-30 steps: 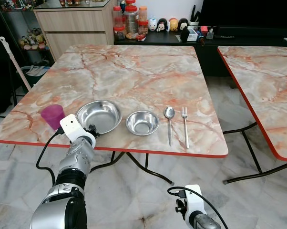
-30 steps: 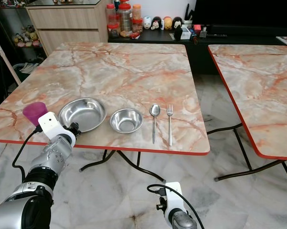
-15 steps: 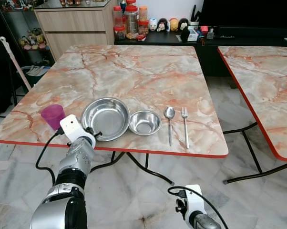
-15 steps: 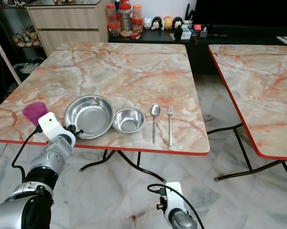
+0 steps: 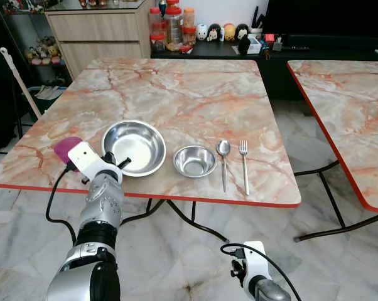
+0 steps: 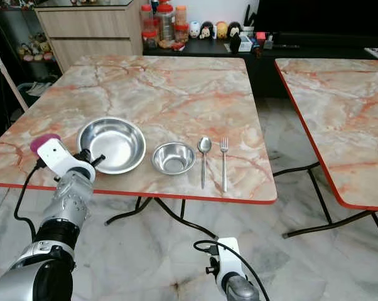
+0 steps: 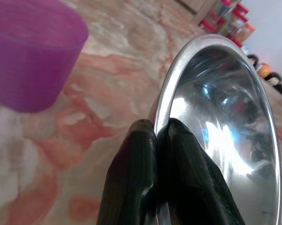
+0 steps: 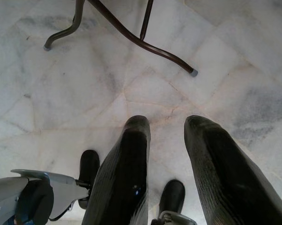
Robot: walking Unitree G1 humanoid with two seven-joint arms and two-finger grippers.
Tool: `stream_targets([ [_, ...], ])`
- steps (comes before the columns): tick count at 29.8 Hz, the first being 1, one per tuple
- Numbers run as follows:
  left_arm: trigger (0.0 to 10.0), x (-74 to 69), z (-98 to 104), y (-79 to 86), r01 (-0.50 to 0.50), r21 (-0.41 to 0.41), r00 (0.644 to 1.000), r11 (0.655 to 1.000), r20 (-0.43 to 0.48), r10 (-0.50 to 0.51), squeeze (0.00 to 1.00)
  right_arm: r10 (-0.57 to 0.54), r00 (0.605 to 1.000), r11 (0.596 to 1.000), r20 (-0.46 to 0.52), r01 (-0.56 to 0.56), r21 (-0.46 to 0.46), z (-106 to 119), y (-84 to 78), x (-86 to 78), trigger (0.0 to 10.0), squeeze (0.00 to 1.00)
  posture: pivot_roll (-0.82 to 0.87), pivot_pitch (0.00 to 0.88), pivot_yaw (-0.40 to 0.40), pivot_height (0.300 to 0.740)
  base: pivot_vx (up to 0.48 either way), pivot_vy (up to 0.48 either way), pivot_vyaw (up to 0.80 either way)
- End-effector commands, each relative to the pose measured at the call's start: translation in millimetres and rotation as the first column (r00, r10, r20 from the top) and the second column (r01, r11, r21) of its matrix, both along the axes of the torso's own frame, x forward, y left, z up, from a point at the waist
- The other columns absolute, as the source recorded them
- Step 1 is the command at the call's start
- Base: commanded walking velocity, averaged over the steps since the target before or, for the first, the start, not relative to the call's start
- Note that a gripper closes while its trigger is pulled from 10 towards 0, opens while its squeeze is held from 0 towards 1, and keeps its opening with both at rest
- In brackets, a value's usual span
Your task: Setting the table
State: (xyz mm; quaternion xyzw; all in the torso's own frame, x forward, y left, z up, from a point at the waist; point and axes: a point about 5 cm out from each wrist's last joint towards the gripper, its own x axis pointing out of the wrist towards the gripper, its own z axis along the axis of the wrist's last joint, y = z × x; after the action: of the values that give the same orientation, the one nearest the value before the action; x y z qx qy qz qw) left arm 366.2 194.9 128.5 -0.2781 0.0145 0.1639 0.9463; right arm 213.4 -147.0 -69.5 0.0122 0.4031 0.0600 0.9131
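Over at the robot's left, a purple cup [image 5: 64,146] stands near the front edge of the marble-patterned counter [image 5: 195,88], partly hidden behind the white block on the left wrist. Just beside it, the left end effector [image 7: 156,140] has its two black fingers pressed together on the near rim of the large steel bowl [image 5: 134,147], pinching the metal between them; the wrist camera shows the rim running up past the fingertips with the cup off to one side, apart from the bowl. The large bowl is held up off the counter close to the front edge. To its right, with a gap of bare marble between them, is the small steel bowl [image 5: 195,161]. Just beside that lies a spoon [image 5: 223,161], handle toward the front edge, and right of it a fork [image 5: 243,164] lying parallel, near but not touching. Low at the right, below the counter edge, the right end effector [image 8: 167,149] hangs over the marble floor [image 8: 145,89] with its fingers a little apart and nothing between them. Further right stands a second counter [image 5: 352,106] of the same pattern, well apart from the first.
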Motion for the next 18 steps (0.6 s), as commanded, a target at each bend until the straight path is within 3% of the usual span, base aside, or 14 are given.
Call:
stream_targets([
  [1, 0.0, 0.4, 5.7, -3.2, 0.009, -0.002, 0.999, 1.0, 0.048, -0.009, 0.0, -0.005, 1.0, 1.0, -0.005, 0.005, 0.002, 0.3, -0.4, 0.9, 10.0, 0.0, 0.08, 0.0, 0.027, 0.74, 0.0, 0.0, 0.0],
  [9, 0.0, -0.7, 19.3, -8.0, 0.019, -0.001, 0.985, 1.0, 0.169, -0.018, 0.0, -0.006, 1.0, 1.0, -0.004, 0.006, 0.002, 0.5, -1.0, 1.2, 10.0, 0.0, 0.08, 0.0, 0.026, 0.74, 0.0, 0.0, 0.0],
  [10, 10.0, -1.0, 28.6, -10.3, 0.016, 0.031, 0.974, 0.999, 0.225, -0.023, 0.0, -0.008, 1.0, 1.0, -0.004, 0.008, 0.001, 0.3, -1.7, 0.8, 10.0, 0.0, 0.07, 0.0, 0.024, 0.74, 0.0, 0.0, 0.0],
  [12, 10.0, -1.6, 39.4, -15.0, 0.014, 0.1, 0.958, 0.995, 0.285, -0.042, 0.0, -0.019, 1.0, 1.0, 0.001, 0.019, 0.003, 0.5, -3.4, 0.7, 10.0, 0.0, 0.07, 0.0, 0.024, 0.74, 0.0, 0.0, 0.0],
  [18, 10.0, -2.1, 49.7, -25.1, 0.024, 0.193, 0.939, 0.981, 0.333, -0.088, 0.0, -0.021, 1.0, 1.0, 0.005, 0.021, -0.005, 0.8, -7.3, 0.8, 10.0, 0.0, 0.06, 0.0, 0.022, 0.74, 0.0, 0.0, 0.0],
])
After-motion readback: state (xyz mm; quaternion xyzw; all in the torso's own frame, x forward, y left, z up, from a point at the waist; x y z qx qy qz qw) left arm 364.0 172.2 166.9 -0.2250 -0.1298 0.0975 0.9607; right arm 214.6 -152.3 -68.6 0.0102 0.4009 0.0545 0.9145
